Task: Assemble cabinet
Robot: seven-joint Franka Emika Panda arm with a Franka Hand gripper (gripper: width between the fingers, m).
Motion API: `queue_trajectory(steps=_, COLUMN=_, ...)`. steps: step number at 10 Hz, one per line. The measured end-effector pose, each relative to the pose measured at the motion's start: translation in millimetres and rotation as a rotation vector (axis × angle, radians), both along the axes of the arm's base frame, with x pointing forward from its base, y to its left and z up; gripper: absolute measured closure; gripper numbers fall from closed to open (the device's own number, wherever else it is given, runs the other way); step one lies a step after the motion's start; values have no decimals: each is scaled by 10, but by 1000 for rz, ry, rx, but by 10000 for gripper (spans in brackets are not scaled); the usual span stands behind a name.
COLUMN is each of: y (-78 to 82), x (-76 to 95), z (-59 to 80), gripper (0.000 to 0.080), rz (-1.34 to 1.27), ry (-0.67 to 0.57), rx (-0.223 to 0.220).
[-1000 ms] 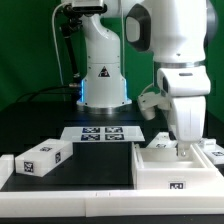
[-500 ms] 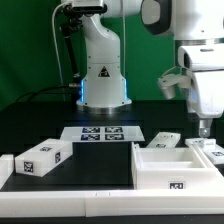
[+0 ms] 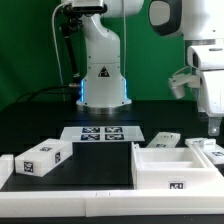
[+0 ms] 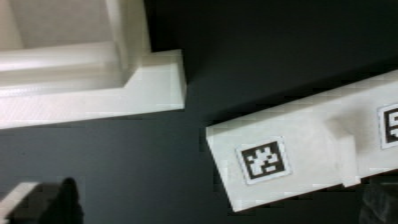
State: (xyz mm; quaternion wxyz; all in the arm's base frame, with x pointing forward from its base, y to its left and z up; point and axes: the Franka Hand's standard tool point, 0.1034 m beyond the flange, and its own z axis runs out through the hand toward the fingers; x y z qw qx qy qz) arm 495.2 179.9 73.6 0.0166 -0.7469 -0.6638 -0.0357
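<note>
Small white drawer piece [image 3: 42,158] is lying at the front-left corner of the desk [image 3: 100,165], with tags showing on its top and side faces. It is sitting just inside the white border rail [image 3: 70,192] running along the front edge.

Marker board [image 3: 100,133] is lying flat mid-desk, in front of the arm base [image 3: 103,85] at the back edge.

Cabinet body [image 3: 172,170] is sitting at the front-right corner, open side up, one tag facing out on its front wall. Small panel piece [image 3: 165,141] is lying just behind it, toward the back edge.

Tagged panel [image 3: 205,148] is lying at the right edge, just beside the body's back-right corner.

Gripper [image 3: 213,127] is hanging above the right edge, over the tagged panel and clear of it, fingers pointing down.

The wrist view is showing a stepped corner of the cabinet body [image 4: 89,70] and the tagged panel [image 4: 311,145] with two tags facing up, bare black desk between them. Two dark fingers are showing there, blurred, so the jaws are wide apart.
</note>
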Motion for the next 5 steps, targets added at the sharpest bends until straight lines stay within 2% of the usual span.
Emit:
queue_trajectory(steps=1, y=27, x=13, z=-13, gripper=2, rz=50, ry=-32, rx=15)
queue_trajectory(steps=5, y=264, x=-193, z=-206, gripper=2, rz=172, ry=-96, rx=59)
